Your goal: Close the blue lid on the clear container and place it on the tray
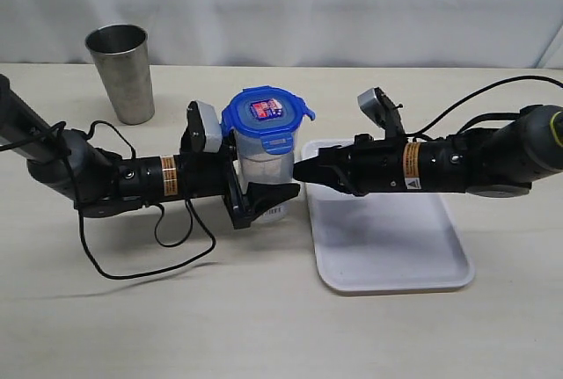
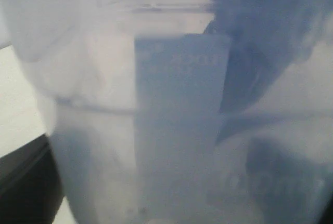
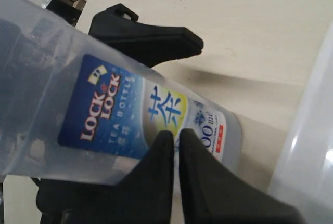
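Clear tall plastic tumbler-shaped container (image 1: 260,166) stands upright on the pale counter (image 1: 264,309), with the small bright blue plastic lid (image 1: 267,113) sitting on top. Left fingers (image 1: 268,194) clamp its lower body, one each side. Right fingers (image 3: 161,177) are closed together, tips touching the container's side label. Flat white rectangular plastic tray (image 1: 387,256) lies just beside it, under the right arm

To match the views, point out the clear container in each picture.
Exterior: container at centre, under the lid.
Left wrist: container fills the frame, blurred.
Right wrist: container slants across, blue label showing.
Shared landmark: black left fingers beside it, in exterior and right wrist.
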`<state>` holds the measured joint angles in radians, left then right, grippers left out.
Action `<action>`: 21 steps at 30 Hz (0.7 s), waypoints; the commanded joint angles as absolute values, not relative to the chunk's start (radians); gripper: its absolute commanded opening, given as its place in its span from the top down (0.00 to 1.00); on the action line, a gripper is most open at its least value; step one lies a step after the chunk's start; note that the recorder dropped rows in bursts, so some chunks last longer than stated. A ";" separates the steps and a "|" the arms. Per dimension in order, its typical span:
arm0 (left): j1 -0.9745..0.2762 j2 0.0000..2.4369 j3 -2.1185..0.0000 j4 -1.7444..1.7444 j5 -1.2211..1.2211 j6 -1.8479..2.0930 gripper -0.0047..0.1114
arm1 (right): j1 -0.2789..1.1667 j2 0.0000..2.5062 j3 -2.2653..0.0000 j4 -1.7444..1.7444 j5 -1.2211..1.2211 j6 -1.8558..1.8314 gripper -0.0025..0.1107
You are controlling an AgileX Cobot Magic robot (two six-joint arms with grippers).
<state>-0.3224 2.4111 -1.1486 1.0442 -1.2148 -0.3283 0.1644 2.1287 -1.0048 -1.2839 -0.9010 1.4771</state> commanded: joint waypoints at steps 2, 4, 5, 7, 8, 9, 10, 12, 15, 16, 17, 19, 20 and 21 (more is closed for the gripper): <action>-0.327 2.413 -1.154 1.027 -1.221 -0.326 0.25 | 0.166 2.130 -1.010 -1.301 -0.911 1.480 0.94; -0.327 2.413 -1.154 1.030 -1.221 -0.326 0.25 | 0.166 2.130 -1.010 -1.301 -0.911 1.480 0.94; -0.327 2.413 -1.154 1.030 -1.221 -0.326 0.25 | 0.166 2.130 -1.010 -1.303 -0.911 1.482 0.94; -0.327 2.413 -1.154 1.030 -1.221 -0.326 0.25 | 0.166 2.130 -1.010 -1.308 -0.913 1.486 0.94; -0.327 2.413 -1.154 1.030 -1.221 -0.326 0.25 | 0.166 2.130 -1.010 -1.313 -0.915 1.488 0.94; -0.327 2.413 -1.154 1.031 -1.221 -0.326 0.25 | 0.166 2.130 -1.010 -1.318 -0.915 1.491 0.94; -0.327 2.413 -1.154 1.031 -1.221 -0.326 0.25 | 0.166 2.130 -1.010 -1.320 -0.915 1.493 0.94; -0.327 2.413 -1.154 1.033 -1.221 -0.326 0.25 | 0.166 2.130 -1.010 -1.325 -0.915 1.496 0.94; -0.327 2.413 -1.154 1.033 -1.221 -0.326 0.25 | 0.166 2.130 -1.010 -1.325 -0.915 1.496 0.94; -0.327 2.413 -1.154 1.033 -1.221 -0.326 0.25 | 0.166 2.130 -1.010 -1.325 -0.915 1.496 0.94; -0.327 2.413 -1.154 1.033 -1.221 -0.326 0.25 | 0.166 2.130 -1.010 -1.324 -0.913 1.496 0.94; -0.327 2.413 -1.154 1.031 -1.221 -0.324 0.25 | 0.164 2.130 -1.010 -1.324 -0.907 1.496 0.94; -0.327 2.413 -1.154 1.027 -1.221 -0.314 0.27 | 0.164 2.130 -1.010 -1.324 -0.907 1.496 0.94; -0.327 2.413 -1.154 1.026 -1.221 -0.311 0.30 | 0.164 2.130 -1.010 -1.324 -0.907 1.496 0.94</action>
<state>-0.3246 2.4111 -1.1486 1.0391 -1.2148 -0.3240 0.1644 2.1287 -1.0048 -1.3152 -0.9025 1.4956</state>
